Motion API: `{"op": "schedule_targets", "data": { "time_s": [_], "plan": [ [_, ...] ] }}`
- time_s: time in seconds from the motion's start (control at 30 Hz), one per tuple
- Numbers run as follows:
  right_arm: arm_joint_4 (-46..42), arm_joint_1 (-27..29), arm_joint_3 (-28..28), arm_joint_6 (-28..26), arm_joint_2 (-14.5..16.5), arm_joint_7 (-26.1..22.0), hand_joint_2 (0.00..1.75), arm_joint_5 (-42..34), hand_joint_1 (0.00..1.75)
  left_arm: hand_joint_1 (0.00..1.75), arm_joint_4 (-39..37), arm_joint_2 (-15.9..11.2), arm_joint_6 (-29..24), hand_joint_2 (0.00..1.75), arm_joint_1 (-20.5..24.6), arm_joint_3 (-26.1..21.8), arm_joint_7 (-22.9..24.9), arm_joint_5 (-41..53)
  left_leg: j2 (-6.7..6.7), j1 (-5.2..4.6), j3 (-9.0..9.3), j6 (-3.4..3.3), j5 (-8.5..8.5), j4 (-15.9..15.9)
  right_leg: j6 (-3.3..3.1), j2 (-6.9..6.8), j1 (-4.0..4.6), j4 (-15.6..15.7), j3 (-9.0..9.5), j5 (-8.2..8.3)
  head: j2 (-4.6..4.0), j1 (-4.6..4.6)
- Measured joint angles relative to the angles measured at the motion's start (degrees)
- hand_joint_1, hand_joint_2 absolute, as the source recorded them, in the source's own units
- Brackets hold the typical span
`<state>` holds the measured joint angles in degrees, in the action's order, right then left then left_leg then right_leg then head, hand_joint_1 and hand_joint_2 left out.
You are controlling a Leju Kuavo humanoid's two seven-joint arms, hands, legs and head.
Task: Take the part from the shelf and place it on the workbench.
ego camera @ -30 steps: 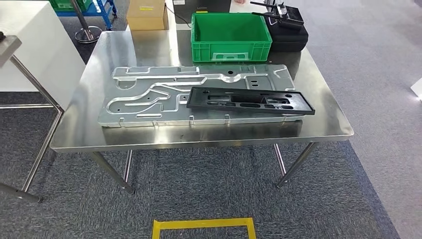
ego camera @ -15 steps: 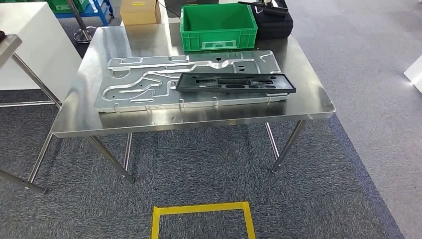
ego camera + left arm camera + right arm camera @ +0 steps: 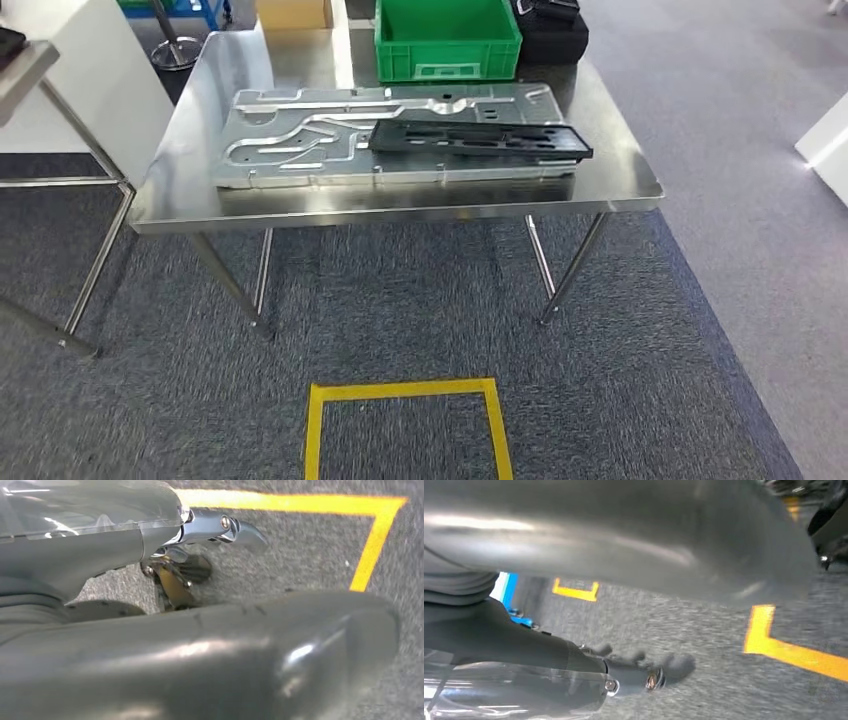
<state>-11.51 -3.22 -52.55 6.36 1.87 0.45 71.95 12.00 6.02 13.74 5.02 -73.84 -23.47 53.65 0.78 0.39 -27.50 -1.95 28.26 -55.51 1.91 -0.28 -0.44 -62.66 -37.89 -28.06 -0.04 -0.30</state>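
A long black plastic part [image 3: 480,140] lies flat on a large stamped metal plate [image 3: 300,140] on the steel workbench [image 3: 400,200]. In the left wrist view my left hand [image 3: 165,645] hangs over grey carpet with its fingers [image 3: 235,527] stretched out and nothing in it. In the right wrist view my right hand [image 3: 599,540] also hangs over the carpet; its dark fingers [image 3: 649,672] are apart and hold nothing. Both hands are well away from the workbench.
A green crate [image 3: 447,40] stands at the back of the workbench, with a black case [image 3: 550,30] to its right and a cardboard box [image 3: 292,12] to its left. A white table [image 3: 60,90] stands at the left. A yellow taped square [image 3: 405,390] marks the carpet in front.
The whole head picture has shifted: the workbench now sits higher and farther off, so the camera has moved. The black part and the plate lie as before.
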Motion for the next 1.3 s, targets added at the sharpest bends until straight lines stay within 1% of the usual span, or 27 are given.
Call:
{"op": "schedule_targets", "data": {
  "time_s": [0.07, 0.1, 0.13, 0.17, 0.23, 0.3, 0.33, 0.4, 0.43, 0.5, 0.57, 0.6, 0.63, 0.67, 0.73, 0.8, 0.83, 0.9, 0.97, 1.0, 1.07, 1.1, 1.13, 1.17, 1.2, 1.23, 1.3],
  "plan": [
    [0.02, -0.01, -0.3, -0.27, -0.02, -0.77, 0.0, 0.02, 0.0, 0.0, 0.0, -0.04, 0.22, 0.0, 0.01, 0.4, -0.27, 0.24, 0.02, -0.05, -1.8, -0.17, -1.43, -0.09, 0.6, 0.05, -0.27, -7.24, -1.62, -5.44, 0.0, 0.11],
    [0.02, -0.05, -0.4, -0.37, -0.04, -0.99, 0.0, 0.04, 0.0, 0.0, 0.0, -0.04, 0.3, 0.0, 0.0, 0.59, -0.4, 0.38, 0.04, -0.06, -2.67, -0.08, -2.08, -0.21, 0.84, 0.05, -0.4, -10.18, -1.87, -6.19, 0.0, 0.12],
    [0.02, -0.07, -0.49, -0.43, -0.04, -1.08, 0.0, 0.06, 0.0, 0.0, 0.0, -0.03, 0.36, 0.0, 0.02, 0.77, -0.5, 0.48, 0.06, -0.04, -3.53, 0.05, -2.67, -0.39, 1.0, 0.05, -0.52, -11.5, -1.34, -5.43, 0.0, 0.11],
    [0.02, -0.1, -0.57, -0.45, -0.04, -1.0, 0.0, 0.09, 0.0, 0.0, 0.0, -0.03, 0.44, 0.0, 0.04, 0.96, -0.58, 0.6, 0.07, 0.0, -4.45, 0.23, -3.22, -0.65, 1.11, 0.05, -0.66, -10.8, 0.21, -3.74, 0.0, 0.11],
    [0.02, -0.19, -0.71, -0.36, -0.03, -0.42, 0.0, 0.15, 0.0, 0.0, 0.0, -0.04, 0.74, 0.0, 0.11, 1.3, -0.75, 0.89, 0.04, 0.02, -6.15, 0.7, -4.11, -1.41, 1.1, 0.08, -0.87, -3.94, 6.14, -1.23, 0.0, 0.1],
    [0.02, -0.37, -0.89, -0.1, -0.02, 1.12, 0.0, 0.18, 0.0, 0.0, 0.0, -0.05, 1.14, 0.0, 0.25, 1.57, -1.01, 1.16, 0.01, -0.08, -7.15, 1.36, -4.89, -2.08, 0.6, 0.19, -0.69, 4.18, 11.66, -2.2, 0.0, 0.07],
    [0.02, -0.42, -1.01, 0.02, -0.01, 2.04, 0.0, 0.18, 0.0, 0.0, 0.0, -0.05, 1.28, 0.0, 0.34, 1.68, -1.13, 1.3, 0.01, -0.1, -7.39, 1.73, -5.33, -2.19, 0.21, 0.25, -0.5, 6.33, 12.84, -2.97, 0.0, 0.04],
    [0.04, -0.35, -1.34, 0.13, 0.01, 3.4, 0.0, 0.17, 0.0, 0.0, 0.0, -0.05, 1.43, 0.0, 0.4, 1.85, -1.25, 1.51, -0.01, 0.01, -7.77, 2.52, -6.1, -2.18, -0.82, 0.14, -0.39, 7.2, 12.48, -2.74, 0.0, 0.05],
    [0.05, -0.31, -1.54, 0.17, 0.02, 3.74, 0.0, 0.16, 0.0, 0.0, 0.0, -0.06, 1.45, 0.0, 0.38, 1.95, -1.25, 1.59, -0.09, 0.1, -8.17, 2.84, -5.48, -2.61, -1.38, 0.03, -0.41, 7.24, 11.93, -2.15, 0.0, 0.03],
    [0.08, -0.21, -1.87, 0.18, 0.04, 4.11, 0.0, 0.16, 0.0, 0.0, 0.0, -0.07, 1.46, 0.0, 0.29, 2.13, -1.24, 1.63, -0.24, 0.25, -9.62, 3.28, -1.09, -6.23, -2.47, -0.26, -0.46, 7.34, 10.47, -0.79, 0.0, -0.12],
    [0.08, -0.07, -2.03, 0.13, 0.05, 4.25, 0.0, 0.16, 0.0, 0.0, 0.0, -0.08, 1.5, 0.0, 0.26, 2.24, -1.24, 1.65, -0.29, 0.29, -11.18, 3.53, 4.66, -13.23, -2.98, -0.37, -0.15, 7.2, 8.78, 0.47, 0.0, -0.25],
    [0.08, -0.01, -2.11, 0.11, 0.05, 4.26, 0.0, 0.15, 0.0, 0.0, 0.0, -0.08, 1.54, 0.0, 0.26, 2.28, -1.24, 1.66, -0.29, 0.29, -11.42, 3.61, 5.93, -16.38, -3.02, -0.4, 0.01, 7.04, 7.81, 1.13, 0.0, -0.25],
    [0.08, 0.02, -2.2, 0.1, 0.05, 4.29, 0.0, 0.14, 0.0, 0.0, 0.0, -0.08, 1.57, 0.0, 0.27, 2.34, -1.23, 1.65, -0.29, 0.28, -11.0, 3.62, 5.76, -18.21, -3.02, -0.4, 0.16, 6.79, 6.78, 1.75, 0.0, -0.24],
    [0.08, 0.03, -2.28, 0.1, 0.05, 4.33, 0.0, 0.13, 0.0, 0.0, 0.0, -0.08, 1.6, 0.0, 0.27, 2.41, -1.21, 1.63, -0.29, 0.27, -9.76, 3.53, 4.4, -18.23, -2.98, -0.39, 0.28, 6.45, 5.73, 2.31, 0.0, -0.25],
    [0.08, 0.06, -2.38, 0.1, 0.06, 4.37, 0.0, 0.19, 0.0, 0.0, 0.0, -0.13, 1.55, 0.0, 0.3, 2.49, -1.16, 1.54, -0.33, 0.14, -4.55, 2.95, 1.5, -12.52, -2.78, -0.34, 0.45, 5.58, 3.86, 3.22, 0.0, -0.27],
    [0.08, 0.09, -2.4, 0.1, 0.1, 4.22, 0.0, 0.4, 0.0, 0.0, 0.0, -0.31, 1.36, 0.0, 0.39, 2.48, -1.08, 1.35, -0.34, -0.14, 1.19, 2.13, 2.15, -4.07, -2.35, -0.35, 0.62, 4.9, 2.75, 4.02, 0.0, -0.24],
    [0.08, 0.09, -2.4, 0.09, 0.13, 3.99, 0.0, 0.51, 0.0, 0.0, 0.0, -0.38, 1.26, 0.0, 0.42, 2.48, -1.05, 1.24, -0.33, -0.34, 2.64, 1.74, 3.05, -1.43, -2.03, -0.41, 0.58, 4.8, 2.54, 4.46, 0.0, -0.25],
    [0.08, 0.16, -2.4, -0.04, 0.15, 3.24, 0.0, 0.64, 0.0, 0.0, -0.01, -0.43, 1.09, 0.0, 0.35, 2.48, -0.97, 1.08, -0.25, -0.52, 2.79, 0.96, 2.95, 0.14, -1.25, -0.49, 0.46, 4.97, 2.35, 5.39, 0.0, -0.31],
    [0.09, 0.21, -2.4, -0.2, 0.18, 2.27, 0.0, 0.66, 0.0, 0.0, -0.04, -0.38, 1.01, 0.0, 0.27, 2.48, -0.85, 1.08, -0.07, -0.35, 1.75, 0.06, 1.54, 0.48, -0.54, -0.22, 0.26, 4.0, 1.66, 3.93, 0.0, -0.35],
    [0.1, 0.24, -2.4, -0.26, 0.2, 1.85, 0.0, 0.67, 0.0, 0.0, -0.05, -0.37, 0.99, 0.0, 0.26, 2.47, -0.84, 1.08, 0.02, -0.21, 1.02, -0.31, 0.74, 0.65, -0.24, -0.07, 0.17, 2.24, 1.03, 1.6, 0.0, -0.27],
    [0.1, 0.22, -2.4, -0.27, 0.24, 1.15, 0.0, 0.72, 0.0, 0.0, -0.04, -0.37, 0.99, 0.0, 0.27, 2.46, -1.0, 1.19, 0.08, -0.23, -0.67, -0.71, -0.63, 0.57, 0.26, 0.07, -0.19, -4.31, -0.59, -4.42, 0.0, -0.15],
    [0.1, 0.2, -2.4, -0.24, 0.23, 0.88, 0.0, 0.75, 0.0, 0.0, -0.04, -0.37, 1.0, 0.0, 0.26, 2.46, -1.15, 1.32, 0.08, -0.23, -1.56, -0.65, -1.32, 0.46, 0.51, 0.08, -0.34, -7.82, -1.16, -6.12, 0.0, -0.14],
    [0.1, 0.18, -2.4, -0.16, 0.22, 0.69, 0.0, 0.77, 0.0, 0.0, -0.05, -0.37, 1.04, 0.0, 0.26, 2.48, -1.31, 1.5, 0.1, -0.21, -2.48, -0.52, -1.97, 0.3, 0.75, 0.08, -0.5, -10.27, -1.18, -6.38, 0.0, -0.14],
    [0.1, 0.15, -2.4, -0.09, 0.22, 0.59, 0.0, 0.79, 0.0, 0.0, -0.05, -0.36, 1.08, 0.0, 0.27, 2.5, -1.44, 1.66, 0.11, -0.15, -3.39, -0.35, -2.55, 0.08, 0.94, 0.08, -0.67, -10.91, -0.36, -5.29, 0.0, -0.14],
    [0.1, 0.14, -2.4, -0.03, 0.22, 0.55, 0.0, 0.79, 0.0, 0.0, -0.05, -0.33, 1.12, 0.0, 0.29, 2.52, -1.51, 1.77, 0.12, -0.06, -4.34, -0.13, -3.05, -0.23, 1.08, 0.07, -0.86, -9.52, 1.43, -3.56, 0.0, -0.15],
    [0.1, 0.11, -2.4, 0.0, 0.23, 0.54, 0.0, 0.79, 0.0, 0.0, -0.05, -0.31, 1.15, 0.0, 0.32, 2.54, -1.54, 1.81, 0.11, 0.02, -5.19, 0.14, -3.46, -0.64, 1.19, 0.07, -1.07, -6.21, 4.23, -2.12, 0.0, -0.15],
    [0.09, -0.06, -2.4, 0.0, 0.25, 0.55, 0.0, 0.8, 0.0, 0.0, -0.05, -0.27, 1.17, 0.0, 0.39, 2.57, -1.6, 1.89, 0.08, -0.01, -6.64, 0.81, -4.15, -1.61, 0.99, 0.17, -1.1, 2.43, 10.28, -1.93, 0.0, -0.16]
  ]
}}
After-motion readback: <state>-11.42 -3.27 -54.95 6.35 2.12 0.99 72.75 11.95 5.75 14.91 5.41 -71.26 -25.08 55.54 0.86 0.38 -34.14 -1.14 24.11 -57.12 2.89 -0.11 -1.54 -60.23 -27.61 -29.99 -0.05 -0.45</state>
